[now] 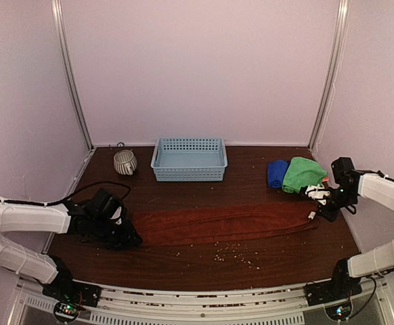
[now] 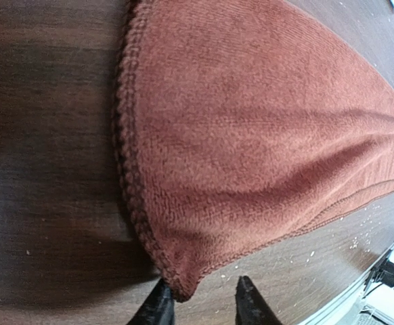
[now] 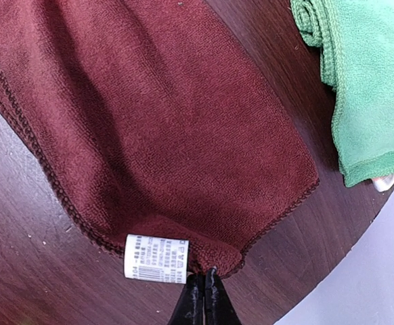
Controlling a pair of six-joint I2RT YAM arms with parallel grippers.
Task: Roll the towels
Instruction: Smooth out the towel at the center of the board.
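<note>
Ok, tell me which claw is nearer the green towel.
Right. The right claw sits just beside the green towel, gripping one end of the red towel; the left claw is at the other.

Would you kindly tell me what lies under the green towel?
Under the green towel a pale-and-red scrap peeks out at its corner, on the table; the rest is covered, so I cannot tell what it is.

Top cam: high behind the near edge, faces forward and down, whole table in frame. Left wrist: close, down on red towel left end. Right wrist: close on its right end, plus green towel. All share the red towel.
</note>
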